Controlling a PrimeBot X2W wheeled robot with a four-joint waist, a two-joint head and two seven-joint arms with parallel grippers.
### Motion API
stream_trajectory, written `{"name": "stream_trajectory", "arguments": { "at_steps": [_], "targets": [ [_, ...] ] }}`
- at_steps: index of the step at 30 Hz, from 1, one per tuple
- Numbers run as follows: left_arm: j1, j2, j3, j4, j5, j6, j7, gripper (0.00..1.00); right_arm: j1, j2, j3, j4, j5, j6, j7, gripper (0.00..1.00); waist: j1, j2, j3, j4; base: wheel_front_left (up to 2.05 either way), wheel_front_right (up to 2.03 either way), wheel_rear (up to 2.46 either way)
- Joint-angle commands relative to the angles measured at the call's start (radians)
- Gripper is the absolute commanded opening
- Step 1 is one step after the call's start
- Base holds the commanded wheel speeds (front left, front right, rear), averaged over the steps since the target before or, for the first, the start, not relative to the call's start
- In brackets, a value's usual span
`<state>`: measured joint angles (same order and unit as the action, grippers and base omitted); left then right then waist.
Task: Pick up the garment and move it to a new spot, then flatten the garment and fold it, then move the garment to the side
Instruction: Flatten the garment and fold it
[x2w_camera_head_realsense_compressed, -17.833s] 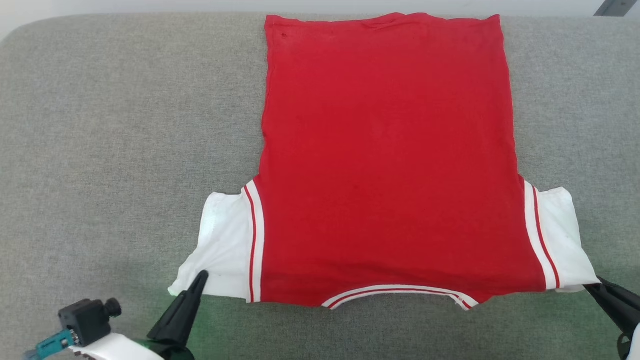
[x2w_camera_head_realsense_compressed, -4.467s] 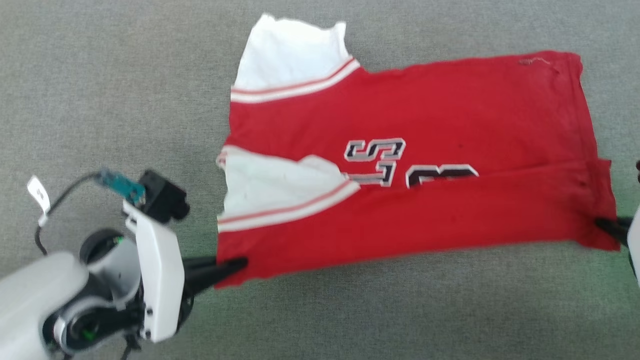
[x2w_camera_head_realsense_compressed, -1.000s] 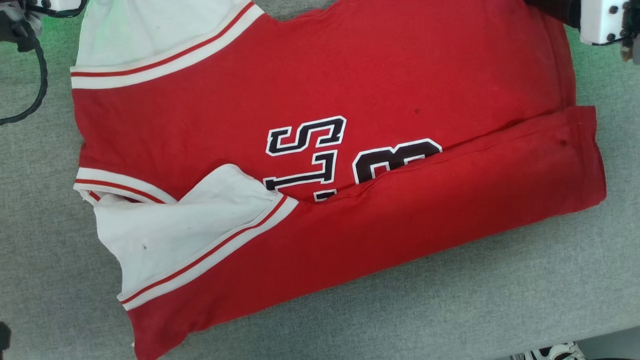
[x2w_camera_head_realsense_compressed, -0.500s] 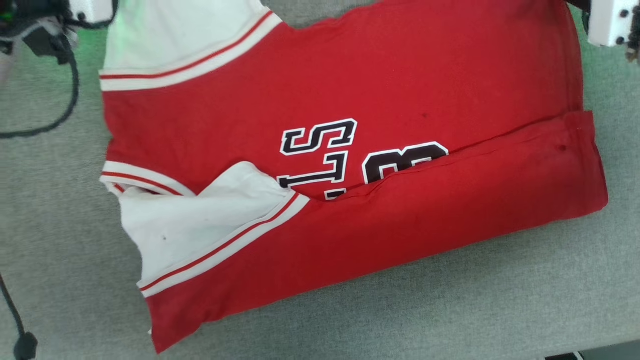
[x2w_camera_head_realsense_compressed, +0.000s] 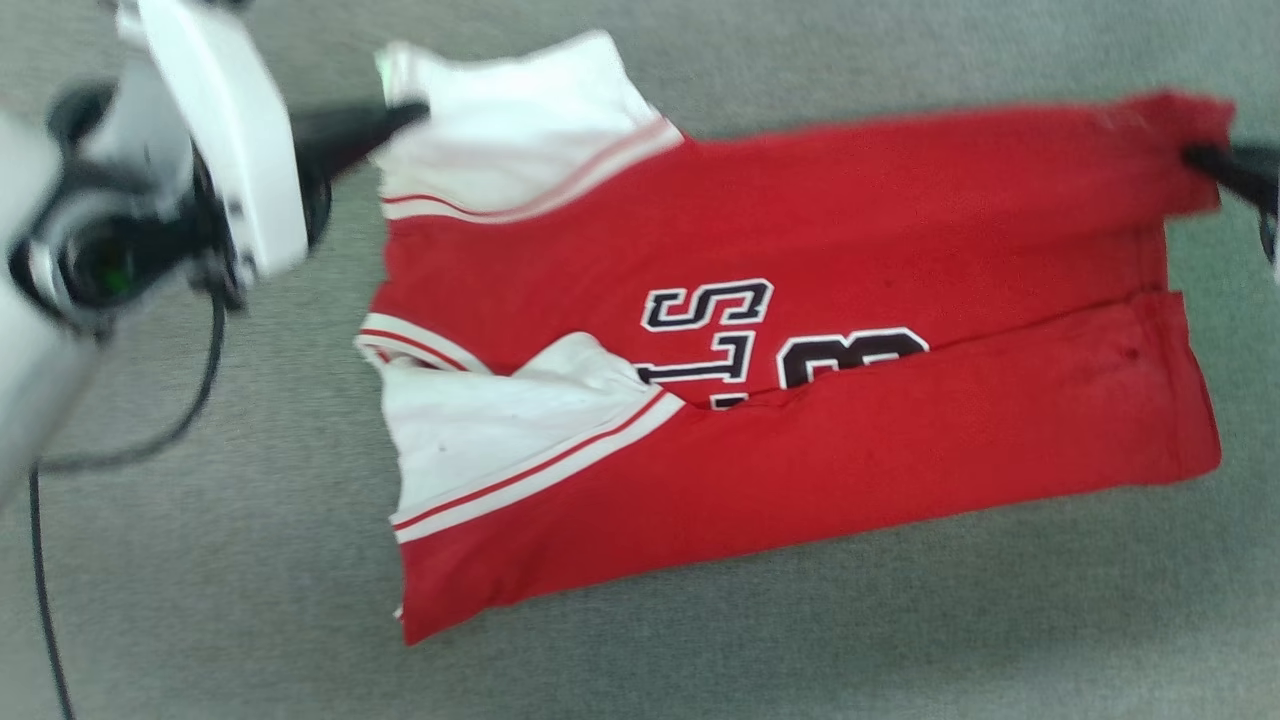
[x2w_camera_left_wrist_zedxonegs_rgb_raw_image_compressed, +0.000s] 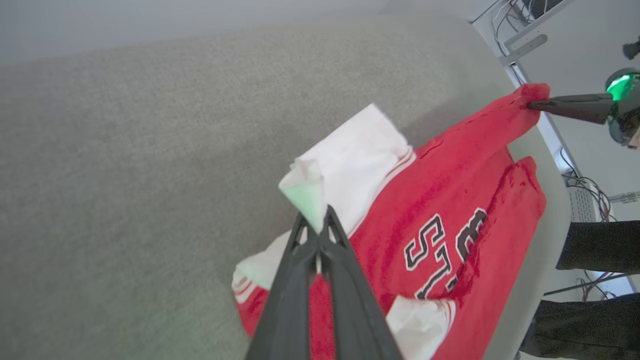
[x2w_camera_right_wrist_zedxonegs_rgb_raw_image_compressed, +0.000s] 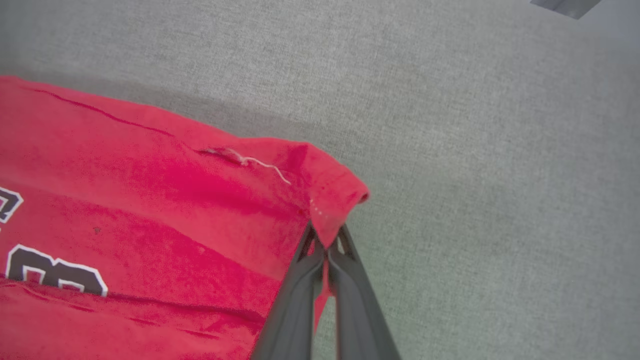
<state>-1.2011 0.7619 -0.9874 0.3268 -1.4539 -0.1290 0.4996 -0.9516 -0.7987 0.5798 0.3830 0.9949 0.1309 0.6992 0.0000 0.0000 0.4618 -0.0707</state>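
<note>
Nearest, the grey cloth-covered surface is seen bare along the lower edge of the head view, which is somewhat blurred. Next, the garment is spread across the middle of that surface, its long side running left to right, with the neck end at the left and the hem end at the right. Its near long edge is folded over onto the front as a red band, and a white sleeve with striped trim is laid on top at the left end of this fold. Just beyond, black letters outlined in white are partly covered by the folded band.

Farther back, at the far left, the other white sleeve is pinched at its corner by the left gripper. In the left wrist view its dark fingers are pressed together on a peak of white cloth. A black cable is hung below that arm's white wrist housing.

At the far right, the red hem corner is clamped by the right gripper. In the right wrist view red cloth is caught between the closed fingertips, and a loose pale thread is seen on the hem near them.
</note>
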Motion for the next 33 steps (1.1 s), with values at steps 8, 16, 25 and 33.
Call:
{"name": "stream_trajectory", "arguments": {
  "at_steps": [8,16,25,33],
  "targets": [
    [0.303,0.118,-0.014,-0.251,-0.017,-0.002,-0.27,0.0,0.271,-0.09,-0.065,-0.107,0.064,0.0,-0.085,0.0,0.0,0.0,-0.088,0.07,0.0,0.0,0.0],
    [0.536,0.159,-0.069,-0.329,0.03,0.016,-0.462,0.0,0.449,-0.116,-0.145,-0.146,0.039,0.0,-0.145,0.0,0.0,0.0,-0.075,0.083,0.0,0.0,0.0],
    [0.592,0.091,-0.1,-0.27,0.049,0.028,-0.509,0.0,0.505,-0.077,-0.221,-0.154,-0.006,0.0,-0.153,0.0,0.0,0.0,-0.052,0.088,0.0,0.0,0.0],
    [0.603,0.047,-0.096,-0.21,0.07,0.018,-0.565,1.0,0.547,-0.052,-0.291,-0.173,-0.036,0.0,-0.157,1.0,0.0,0.0,-0.07,0.084,0.0,0.0,0.0]
  ]
}}
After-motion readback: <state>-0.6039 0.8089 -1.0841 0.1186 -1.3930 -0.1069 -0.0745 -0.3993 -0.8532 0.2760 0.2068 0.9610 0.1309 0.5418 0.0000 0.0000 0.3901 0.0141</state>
